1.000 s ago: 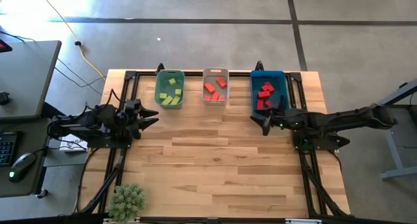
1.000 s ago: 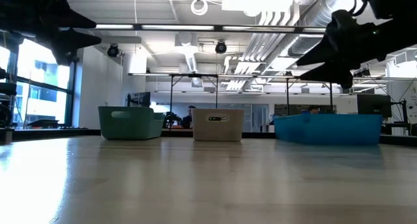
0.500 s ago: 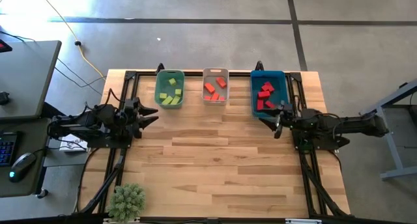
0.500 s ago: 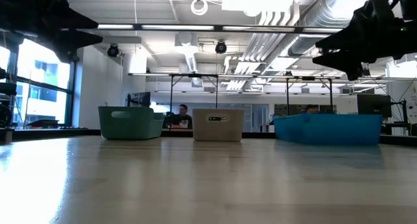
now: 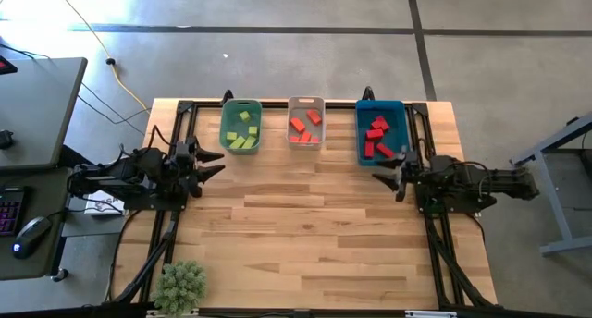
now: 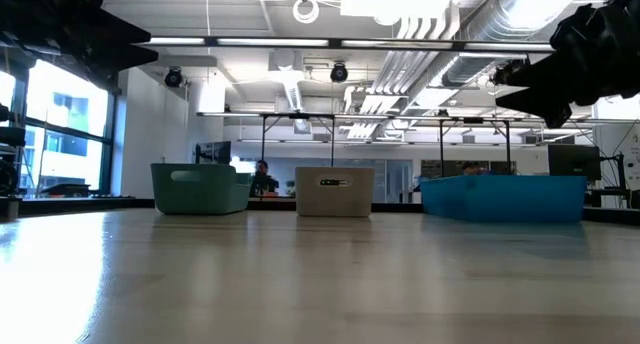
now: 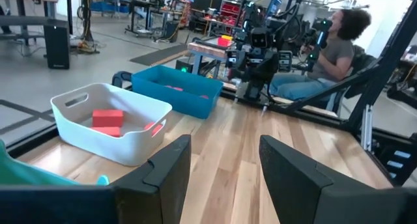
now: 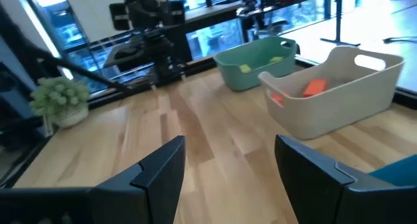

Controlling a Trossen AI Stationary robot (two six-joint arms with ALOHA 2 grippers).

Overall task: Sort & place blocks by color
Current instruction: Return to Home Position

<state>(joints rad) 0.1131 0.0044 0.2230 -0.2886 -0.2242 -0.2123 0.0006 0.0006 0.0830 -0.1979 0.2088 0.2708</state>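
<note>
While in bins [image 5: 240, 102], blocks [image 5: 377, 127] by colour

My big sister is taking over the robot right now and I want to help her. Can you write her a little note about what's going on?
Left gripper: fingers open, empty, at the table's left edge near the green bin.
Right gripper: fingers open, empty, at the right edge beside the blue bin.
Blocks: green blocks in the green bin, orange blocks in the white bin, red blocks in the blue bin.
Done: no block shows loose on the table.
Left: likely only parking the arms.
</note>
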